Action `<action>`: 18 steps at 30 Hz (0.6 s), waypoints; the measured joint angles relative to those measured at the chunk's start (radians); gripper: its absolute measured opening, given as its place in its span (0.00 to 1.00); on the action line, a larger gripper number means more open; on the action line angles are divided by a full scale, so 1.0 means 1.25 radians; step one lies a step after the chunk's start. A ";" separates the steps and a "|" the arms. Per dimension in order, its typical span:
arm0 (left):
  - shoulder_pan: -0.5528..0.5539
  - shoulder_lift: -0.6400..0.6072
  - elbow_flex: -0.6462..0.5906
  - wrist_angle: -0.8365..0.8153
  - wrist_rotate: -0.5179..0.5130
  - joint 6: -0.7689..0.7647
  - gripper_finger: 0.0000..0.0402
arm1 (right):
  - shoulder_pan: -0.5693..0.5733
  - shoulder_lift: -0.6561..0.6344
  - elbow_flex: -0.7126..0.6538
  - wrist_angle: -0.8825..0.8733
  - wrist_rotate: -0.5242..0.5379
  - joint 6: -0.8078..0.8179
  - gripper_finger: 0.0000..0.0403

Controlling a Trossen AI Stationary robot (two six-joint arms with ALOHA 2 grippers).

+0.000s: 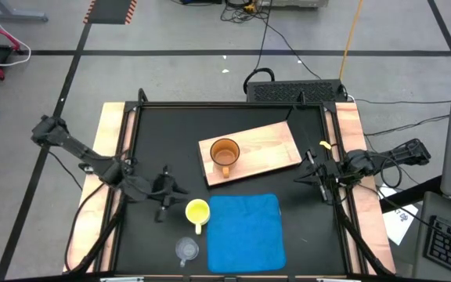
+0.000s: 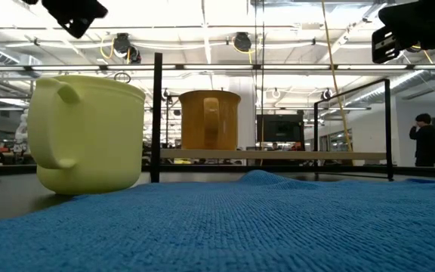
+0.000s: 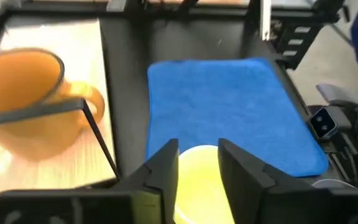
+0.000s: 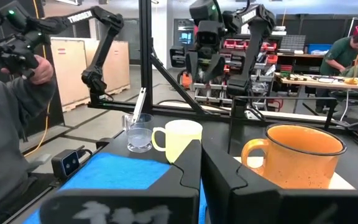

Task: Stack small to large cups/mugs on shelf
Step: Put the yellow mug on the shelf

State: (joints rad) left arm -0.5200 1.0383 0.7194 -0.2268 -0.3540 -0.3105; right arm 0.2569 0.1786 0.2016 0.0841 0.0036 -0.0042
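The amber-brown mug (image 1: 225, 153) stands upright on the light-wood shelf (image 1: 268, 145), near the shelf's left end. On the black table, the yellow mug (image 1: 197, 211) stands upright just left of the blue mat, its handle toward the near edge. The clear cup (image 1: 186, 249) stands nearer the front edge. My left gripper (image 3: 197, 149) hangs open in the air above and just left of the yellow mug, clear of it; the mug's rim (image 3: 197, 163) shows between its fingers. My right gripper (image 4: 202, 155) waits shut at the table's right, beside the shelf's right end.
A blue cloth mat (image 1: 245, 231) lies at the front centre, right of the yellow mug. Black frame posts (image 2: 157, 113) rise around the table. A person's sleeve and hand (image 4: 17, 93) show beyond the table in the right wrist view.
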 joint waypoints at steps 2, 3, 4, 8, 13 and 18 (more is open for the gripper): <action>0.016 0.030 0.022 -0.025 0.016 -0.031 0.34 | 0.000 0.000 0.000 0.000 0.000 0.000 0.00; 0.023 0.044 0.033 -0.034 0.028 -0.041 0.35 | 0.000 0.000 0.000 0.000 0.000 0.000 0.00; 0.029 0.058 0.043 -0.041 0.040 -0.047 0.37 | 0.000 0.000 0.000 0.000 0.000 0.000 0.00; 0.058 0.100 0.076 -0.083 0.108 -0.063 0.40 | 0.000 0.000 0.000 0.000 0.000 0.000 0.00; 0.108 0.142 0.102 -0.164 0.185 -0.115 0.40 | 0.000 0.000 0.000 0.000 0.000 0.000 0.00; 0.157 0.170 0.105 -0.185 0.244 -0.131 0.40 | 0.000 0.000 0.000 0.000 0.000 0.000 0.00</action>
State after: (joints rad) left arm -0.3243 1.2508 0.8509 -0.4575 -0.0496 -0.4738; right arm 0.2569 0.1787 0.2016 0.0845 0.0033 -0.0040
